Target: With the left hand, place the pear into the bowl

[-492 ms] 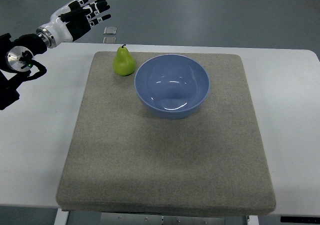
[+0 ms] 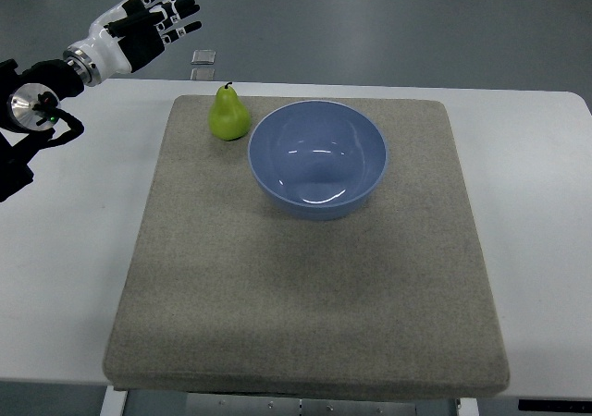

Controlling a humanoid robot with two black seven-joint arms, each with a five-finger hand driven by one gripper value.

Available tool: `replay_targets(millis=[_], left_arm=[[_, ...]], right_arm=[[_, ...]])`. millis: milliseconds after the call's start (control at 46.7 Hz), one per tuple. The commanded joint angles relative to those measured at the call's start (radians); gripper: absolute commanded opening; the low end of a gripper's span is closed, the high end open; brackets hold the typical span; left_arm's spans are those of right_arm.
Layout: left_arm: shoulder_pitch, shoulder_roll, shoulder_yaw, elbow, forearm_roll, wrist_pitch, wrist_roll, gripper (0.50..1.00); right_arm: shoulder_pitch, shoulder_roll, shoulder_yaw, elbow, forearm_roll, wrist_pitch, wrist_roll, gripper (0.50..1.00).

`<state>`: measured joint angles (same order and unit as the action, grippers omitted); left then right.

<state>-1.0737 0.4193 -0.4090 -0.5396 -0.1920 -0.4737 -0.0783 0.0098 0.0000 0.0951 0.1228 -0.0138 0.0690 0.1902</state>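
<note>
Nearest us sits the empty bowl (image 2: 318, 159); just beside it at ten o'clock stands the pear (image 2: 228, 114), stem up. Beyond, our left hand (image 2: 148, 23), fingers spread and holding nothing, has the pear at four o'clock.

Pear (image 2: 228, 116) and bowl (image 2: 317, 158) on the mat.
The green pear stood upright, stem up, at the far left, just beside the empty blue bowl's left rim; whether they touched was unclear.
</note>
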Motion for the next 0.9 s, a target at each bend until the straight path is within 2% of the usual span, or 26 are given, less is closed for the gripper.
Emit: replay_targets(millis=[0,257,535,878], left_arm=[[0.0,0.001,0.002,0.006,0.002,0.003,0.0,0.996],[-0.012,0.019,0.056,0.009,0.107,-0.006,-0.001,0.994],[-0.064,0.024,0.058,0.0,0.727,-0.003,-0.008,0.994],[-0.117,0.021,0.099,-0.008,1.223,0.02,-0.061,0.994]], right_arm=[[-0.001,0.0,0.0,0.0,0.0,0.0,0.0,0.926],[0.001,0.0,0.0,0.0,0.0,0.0,0.0,0.926],[-0.001,0.0,0.0,0.0,0.0,0.0,0.0,0.926],[0.001,0.0,0.0,0.0,0.0,0.0,0.0,0.926]])
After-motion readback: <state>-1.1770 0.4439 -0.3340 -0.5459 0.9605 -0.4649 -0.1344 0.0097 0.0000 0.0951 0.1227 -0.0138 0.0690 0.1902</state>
